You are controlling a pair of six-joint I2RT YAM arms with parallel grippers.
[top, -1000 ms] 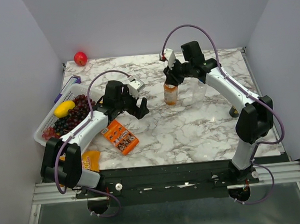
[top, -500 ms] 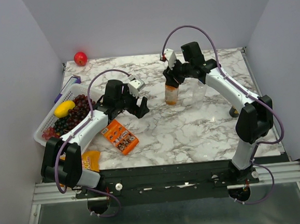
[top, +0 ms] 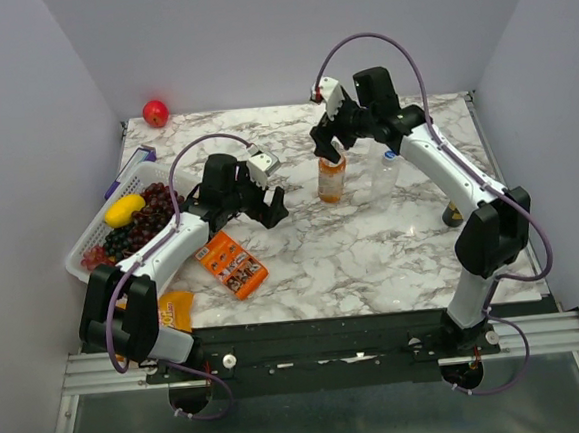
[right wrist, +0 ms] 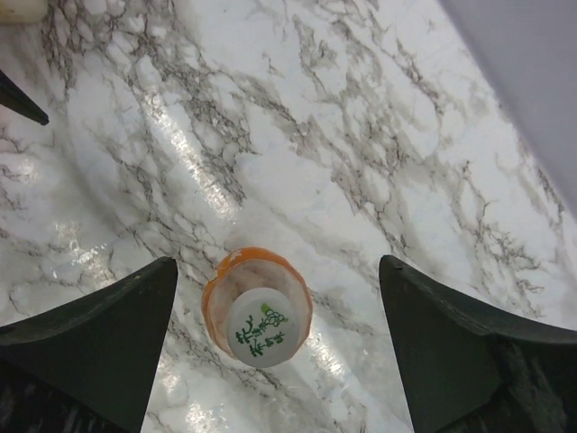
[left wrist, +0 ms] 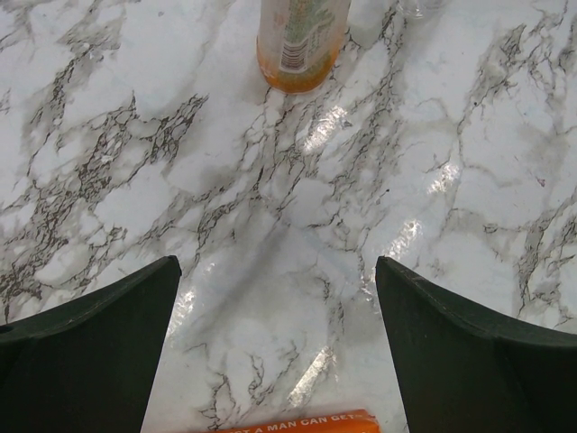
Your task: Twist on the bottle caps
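Observation:
The orange bottle (top: 331, 179) stands upright at the table's middle back, and its base shows in the left wrist view (left wrist: 302, 45). From above, a whitish cap (right wrist: 261, 329) with green print sits on the orange bottle (right wrist: 223, 287). My right gripper (top: 330, 145) (right wrist: 278, 267) hangs just above it, open, its fingers wide of the cap and touching nothing. Right of it stands a clear bottle (top: 384, 177) with a blue cap (top: 390, 154) at its top. My left gripper (top: 269, 204) (left wrist: 278, 298) is open over bare marble, left of the orange bottle and well short of it.
An orange snack packet (top: 231, 264) (left wrist: 297, 421) lies just under the left gripper. A white basket (top: 82, 251) of grapes and a mango stands at the left edge. A red apple (top: 155, 113) sits at the back left, and a dark can (top: 452, 216) stands by the right arm.
My right gripper has opened, let go of the whitish cap and risen a little above the orange bottle. The left arm has not moved.

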